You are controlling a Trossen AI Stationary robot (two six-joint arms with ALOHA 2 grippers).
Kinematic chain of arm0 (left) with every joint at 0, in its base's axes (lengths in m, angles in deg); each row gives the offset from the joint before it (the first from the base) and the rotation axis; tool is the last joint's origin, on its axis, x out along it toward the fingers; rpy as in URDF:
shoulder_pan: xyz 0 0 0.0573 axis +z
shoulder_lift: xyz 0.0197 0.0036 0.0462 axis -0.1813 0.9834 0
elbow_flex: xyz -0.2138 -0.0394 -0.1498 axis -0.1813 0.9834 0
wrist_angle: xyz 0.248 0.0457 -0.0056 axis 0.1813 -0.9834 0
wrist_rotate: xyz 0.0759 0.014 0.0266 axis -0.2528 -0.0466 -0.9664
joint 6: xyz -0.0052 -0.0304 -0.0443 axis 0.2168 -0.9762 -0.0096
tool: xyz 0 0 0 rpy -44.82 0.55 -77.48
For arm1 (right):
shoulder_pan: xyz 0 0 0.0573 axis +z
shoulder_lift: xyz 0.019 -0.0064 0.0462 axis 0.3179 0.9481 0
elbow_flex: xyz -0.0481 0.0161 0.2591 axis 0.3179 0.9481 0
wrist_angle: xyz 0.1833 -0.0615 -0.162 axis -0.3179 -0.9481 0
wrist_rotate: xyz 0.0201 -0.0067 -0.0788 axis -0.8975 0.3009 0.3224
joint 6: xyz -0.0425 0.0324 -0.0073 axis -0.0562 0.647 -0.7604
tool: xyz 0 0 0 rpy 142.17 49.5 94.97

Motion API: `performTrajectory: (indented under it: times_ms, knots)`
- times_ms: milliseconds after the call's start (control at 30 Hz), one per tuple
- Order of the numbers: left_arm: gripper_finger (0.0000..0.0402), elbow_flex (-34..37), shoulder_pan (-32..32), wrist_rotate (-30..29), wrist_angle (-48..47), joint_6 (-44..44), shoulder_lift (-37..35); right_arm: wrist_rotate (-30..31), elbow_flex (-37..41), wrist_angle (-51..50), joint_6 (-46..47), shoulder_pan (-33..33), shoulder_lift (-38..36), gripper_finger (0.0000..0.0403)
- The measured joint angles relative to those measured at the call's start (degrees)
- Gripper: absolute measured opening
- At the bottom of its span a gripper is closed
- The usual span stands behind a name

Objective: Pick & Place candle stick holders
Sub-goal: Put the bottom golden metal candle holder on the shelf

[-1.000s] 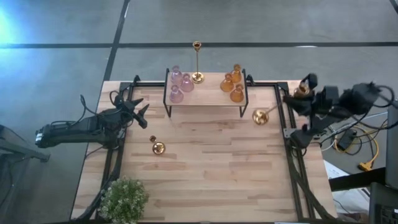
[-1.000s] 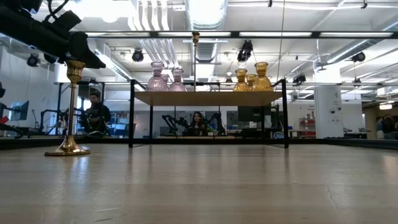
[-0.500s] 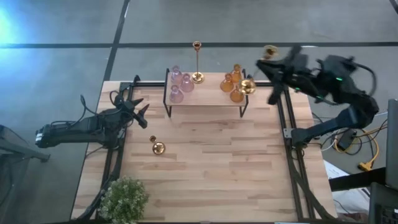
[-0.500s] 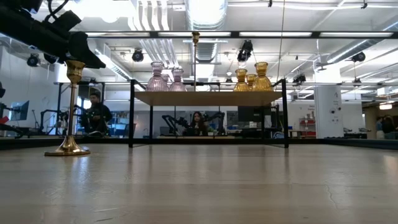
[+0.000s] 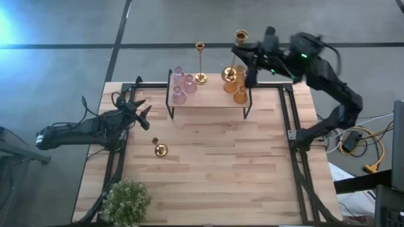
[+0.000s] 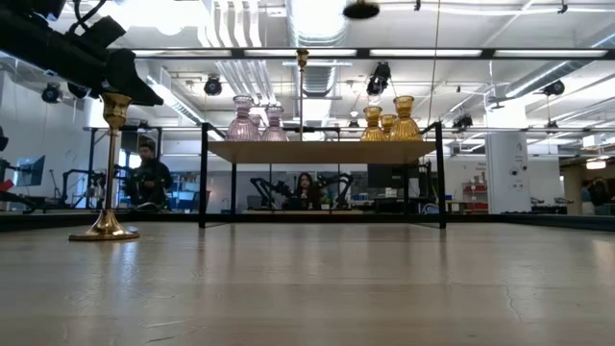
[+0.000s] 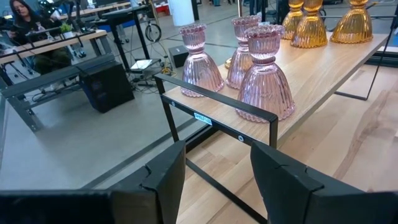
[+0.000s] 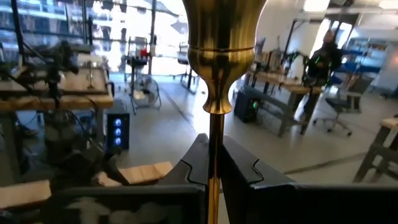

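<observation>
My right gripper (image 5: pixel 240 55) is shut on a gold candle stick holder (image 5: pixel 235 57), held high above the right end of the black-framed wooden shelf (image 5: pixel 208 96). Its cup (image 5: pixel 240 34) is up and its round base (image 5: pixel 230 75) shows over the amber glass holders (image 5: pixel 237 88). Three pink glass holders (image 5: pixel 180 86) and a tall gold holder (image 5: pixel 200 63) also stand on the shelf. A third gold holder (image 5: pixel 159 149) stands on the table. My left gripper (image 5: pixel 144 115) is open and empty at the left, facing the pink holders (image 7: pixel 261 74). My right gripper pinches the gold holder's thin stem (image 8: pixel 214 146) between its two fingers, a little below the cup (image 8: pixel 225 37). The fingers come from the table's right side and lie across the stem. The holder is lifted clear, cup up and base down.
A green leafy plant (image 5: pixel 126 202) stands at the table's near left corner. A black frame (image 5: pixel 291 126) runs along the table's sides. Bare wood lies between the shelf and the near edge. People sit in the room behind the table (image 6: pixel 306 187).
My right gripper has swung from the table's right edge up and toward the far left, to above the shelf's right end. It carries the gold holder, whose base now hangs over the amber holders.
</observation>
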Motion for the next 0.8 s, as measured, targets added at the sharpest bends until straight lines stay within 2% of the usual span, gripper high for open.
performTrajectory:
  times_ms: [167, 367, 500, 800]
  knots:
    - [0.0186, 0.00, 0.01, 0.00, 0.00, 0.00, 0.00, -7.25, 0.40, 0.62, -0.68, -8.23, 3.71, 0.0011]
    - [0.0186, 0.00, 0.01, 0.00, 0.00, 0.01, 0.02, -11.58, 2.75, 10.49, -2.94, -13.59, 5.43, 0.0011]
    - [0.0187, 0.00, 0.00, 0.00, 0.00, 0.00, 0.00, -17.85, 6.77, 16.43, -1.01, -18.02, 6.32, 0.0011]
    - [0.0187, 0.00, 0.01, 0.00, 0.01, 0.00, 0.00, -24.28, 17.14, 28.40, 3.41, -24.76, 8.06, 0.0011]
